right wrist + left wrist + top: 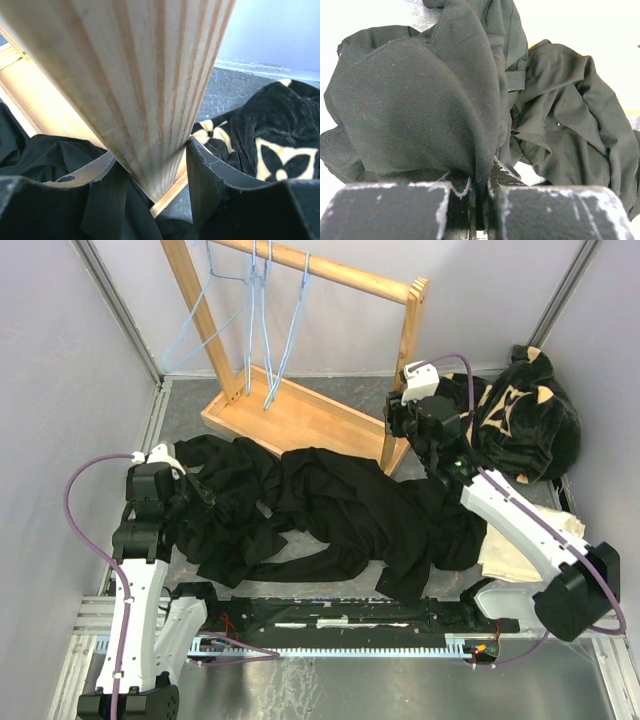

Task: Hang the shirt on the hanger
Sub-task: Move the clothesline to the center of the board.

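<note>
Four light-blue hangers point(258, 300) hang on the rail of the wooden rack point(300, 415) at the far edge of the table point(300, 552). From above, the shirt point(235, 510) lies crumpled at the left end of a black heap that runs across the middle. I cannot tell just where it ends and the second black garment point(370, 510) begins. My left gripper point(200, 492) is at the heap's left edge, near the side wall. Bare table shows in a strip between the heap and my bases. My right gripper point(400, 430) is at the rack's right post, with the flowered plush garment point(520, 410) filling the corner beside it.

On my left wrist, my left gripper point(480, 185) is pressed together on a rounded fold of the shirt point(415, 105). More black cloth is piled to the right.

On my right wrist, my right gripper point(150, 170) is clamped on the rack's post point(140, 75), a finger point(200, 170) touching each side. The plush garment point(280, 135) lies just beside it.
</note>
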Robot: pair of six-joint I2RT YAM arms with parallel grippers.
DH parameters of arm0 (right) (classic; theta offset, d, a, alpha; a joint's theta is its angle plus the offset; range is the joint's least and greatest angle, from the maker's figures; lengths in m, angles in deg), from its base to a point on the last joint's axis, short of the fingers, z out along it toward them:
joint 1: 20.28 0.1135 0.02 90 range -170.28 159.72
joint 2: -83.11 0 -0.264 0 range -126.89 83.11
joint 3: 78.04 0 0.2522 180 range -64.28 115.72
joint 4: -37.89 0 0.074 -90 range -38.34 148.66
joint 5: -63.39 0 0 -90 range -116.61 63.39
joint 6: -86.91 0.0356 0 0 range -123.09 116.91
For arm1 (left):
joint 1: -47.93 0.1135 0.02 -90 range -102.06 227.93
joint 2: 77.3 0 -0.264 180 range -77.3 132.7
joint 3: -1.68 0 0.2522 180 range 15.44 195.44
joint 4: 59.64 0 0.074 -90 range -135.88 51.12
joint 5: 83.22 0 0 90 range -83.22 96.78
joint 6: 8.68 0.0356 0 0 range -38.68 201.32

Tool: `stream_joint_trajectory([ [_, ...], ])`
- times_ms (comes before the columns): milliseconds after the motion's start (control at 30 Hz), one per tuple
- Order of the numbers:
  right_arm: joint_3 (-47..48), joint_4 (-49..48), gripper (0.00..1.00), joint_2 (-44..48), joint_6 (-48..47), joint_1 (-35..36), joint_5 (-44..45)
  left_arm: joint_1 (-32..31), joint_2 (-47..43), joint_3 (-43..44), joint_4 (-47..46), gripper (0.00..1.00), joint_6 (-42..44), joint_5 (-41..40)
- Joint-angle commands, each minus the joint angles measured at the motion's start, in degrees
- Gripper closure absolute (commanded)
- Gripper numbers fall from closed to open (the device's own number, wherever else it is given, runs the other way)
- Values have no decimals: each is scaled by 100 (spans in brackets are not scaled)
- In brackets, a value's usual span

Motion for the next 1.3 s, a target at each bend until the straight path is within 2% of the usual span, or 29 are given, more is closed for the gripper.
stream_joint_trajectory([
  [0, 281, 227, 74, -760, 248, 104, -250, -46, -74, 5, -288, 97, -84, 167],
  [333, 1695, 301, 65, -2372, 72, -225, -194, -54, -183, -49, -274, 97, -153, 57],
  [700, 3489, 553, 63, -3803, -46, -759, -987, -51, -195, -68, -263, 97, -189, -27],
  [800, 3697, 610, 54, -3916, -78, -890, -980, -53, -159, -66, -258, 97, -189, -27],
  [900, 3669, 732, 41, -3733, -29, -1030, -1020, -52, -96, -53, -275, 97, -206, -44],
  [1033, 3122, 770, 25, -2882, -99, -1061, -1131, -52, -2, -24, -311, 97, -219, -44],
  [1267, 1872, 1720, 17, -1148, 78, -1060, -1075, -44, 254, -92, -693, 97, -367, 174],
])
